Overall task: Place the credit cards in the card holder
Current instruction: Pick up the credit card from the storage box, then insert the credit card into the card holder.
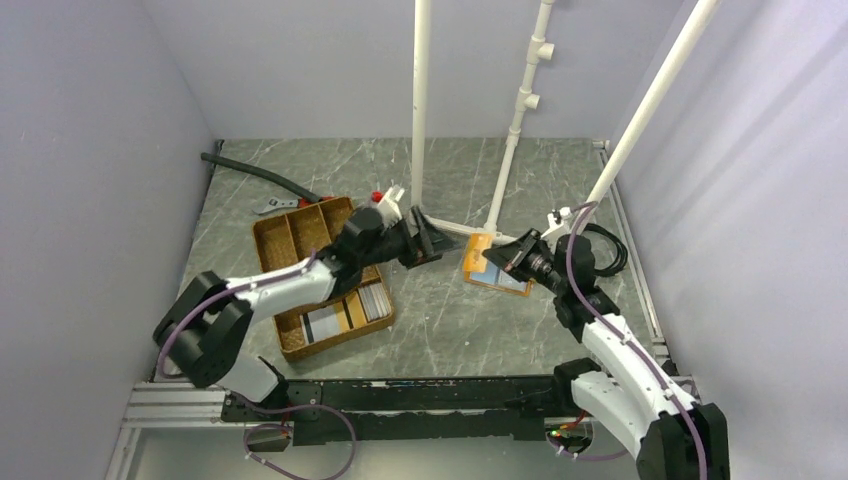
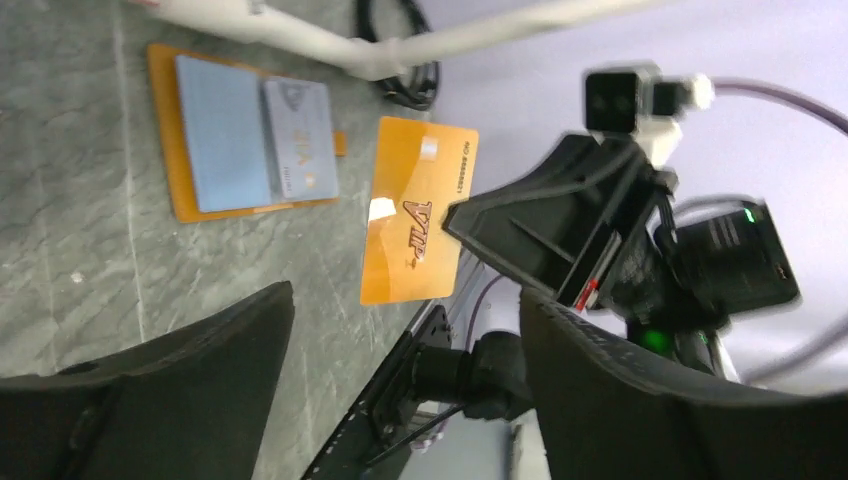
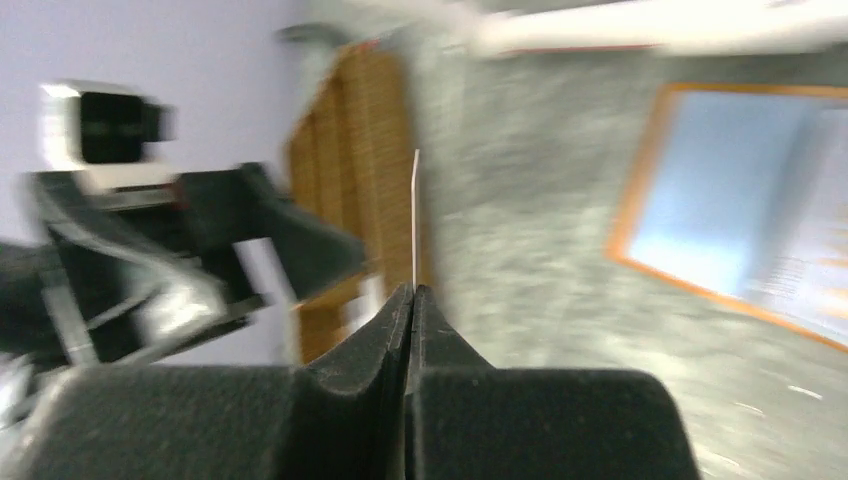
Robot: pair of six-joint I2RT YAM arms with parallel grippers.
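- Far left: the woven tray (image 1: 268, 232) keeps more cards (image 1: 345, 312) in its near compartments, out of play for now.
- Centre: my left gripper (image 1: 432, 240) stands wide open and empty, facing my right one.
- Between the arms: the orange card (image 2: 415, 210) hangs clear of the table (image 1: 440, 330), pinched along one edge by my right gripper (image 1: 495, 258), whose jaws are closed tight on it.
- Right: the card holder (image 2: 163, 140) lies flat on the table near the raised card. A blue card (image 2: 222, 135) and a grey card (image 2: 300, 140) are on it; I cannot tell whether they are tucked in or only laid on top.
- The step in hand, as I read it, is carrying this card to the holder. Next I need to tip it flat, line its edge up with the opening and slide it in, perhaps with my left gripper steadying the holder.
- The left wrist view shows the card's face and lettering. The blurred right wrist view gives only a thin edge-on line rising from my closed fingers. Only the top view shows the tray's stock.
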